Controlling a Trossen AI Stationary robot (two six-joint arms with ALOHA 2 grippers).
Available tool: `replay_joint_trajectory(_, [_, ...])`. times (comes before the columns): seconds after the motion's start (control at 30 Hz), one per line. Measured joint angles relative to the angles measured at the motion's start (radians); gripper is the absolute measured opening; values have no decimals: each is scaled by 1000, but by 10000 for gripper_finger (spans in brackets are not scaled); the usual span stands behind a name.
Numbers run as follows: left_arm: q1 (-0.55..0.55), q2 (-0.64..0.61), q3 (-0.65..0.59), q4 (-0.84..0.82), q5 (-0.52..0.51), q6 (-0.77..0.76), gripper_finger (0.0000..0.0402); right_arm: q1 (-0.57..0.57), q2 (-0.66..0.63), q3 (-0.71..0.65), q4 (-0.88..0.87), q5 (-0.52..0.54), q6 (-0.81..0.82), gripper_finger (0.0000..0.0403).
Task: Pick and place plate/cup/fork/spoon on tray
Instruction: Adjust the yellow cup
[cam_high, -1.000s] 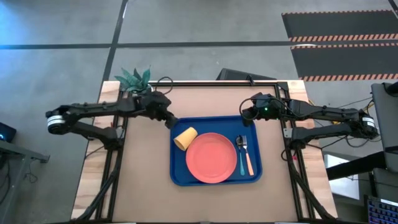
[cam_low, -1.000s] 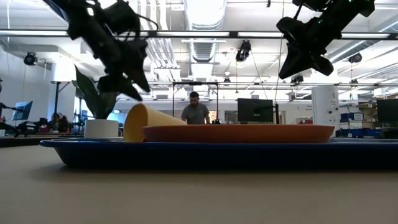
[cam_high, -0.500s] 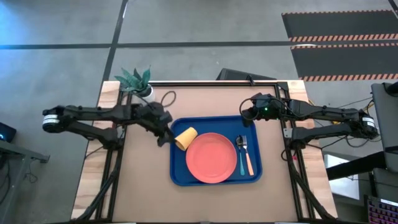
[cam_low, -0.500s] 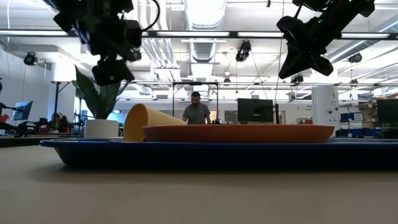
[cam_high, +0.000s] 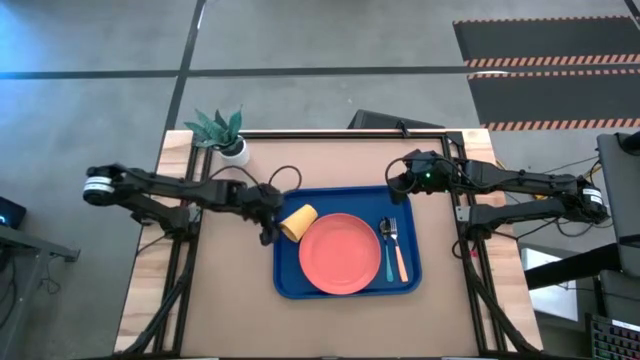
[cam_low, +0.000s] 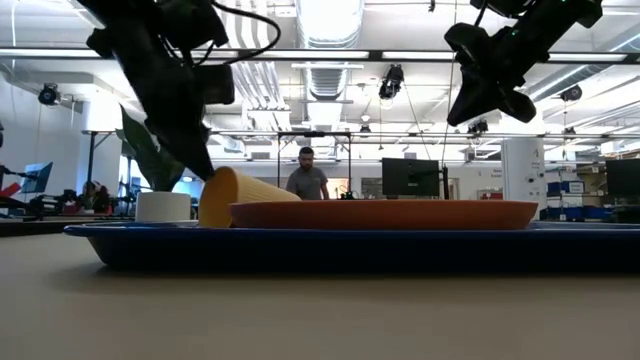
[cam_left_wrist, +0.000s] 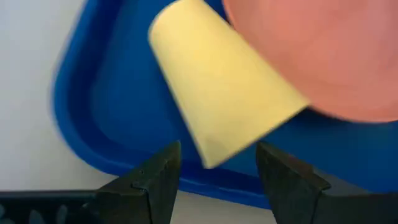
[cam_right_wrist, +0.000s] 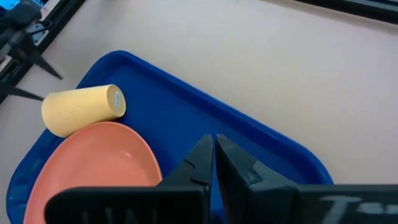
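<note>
The blue tray (cam_high: 285, 285) lies mid-table. On it are the coral plate (cam_high: 340, 253), the blue-handled spoon (cam_high: 387, 250) and the orange-handled fork (cam_high: 399, 258). The yellow cup (cam_high: 298, 221) lies on its side in the tray's far left corner, beside the plate's rim, its wide end toward the left. My left gripper (cam_left_wrist: 217, 167) is open and slants down at that wide end (cam_left_wrist: 214, 152), a finger on either side and apart from it. My right gripper (cam_right_wrist: 214, 155) is shut and hangs over the tray's far right corner (cam_high: 395, 183).
A white pot with a green plant (cam_high: 233, 148) stands at the table's far left corner. Bare table lies left of the tray and along the near edge. In the low view a person (cam_low: 306, 180) stands in the room far behind the table.
My left gripper has swung from beside the plant toward the table's near edge and the cup, sinking and rolling its wrist. It has stayed open. The cup and the other tableware have not moved.
</note>
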Motion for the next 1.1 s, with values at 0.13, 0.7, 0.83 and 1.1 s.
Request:
replay_joint_trajectory(0.13, [-44, 16, 4, -4, -135, 113, 189, 0, 0, 0, 0, -4, 8, 8])
replay_joint_trajectory(0.7, [-130, 60, -6, 97, -255, 154, 189, 0, 0, 0, 12, -3, 23, 8])
replay_joint_trajectory(0.83, [-136, 107, -6, 136, -253, 154, 189, 0, 0, 0, 31, -3, 23, 8])
replay_joint_trajectory(1.1, [-138, 159, 12, 144, -280, 151, 112, 0, 0, 0, 42, -3, 22, 9])
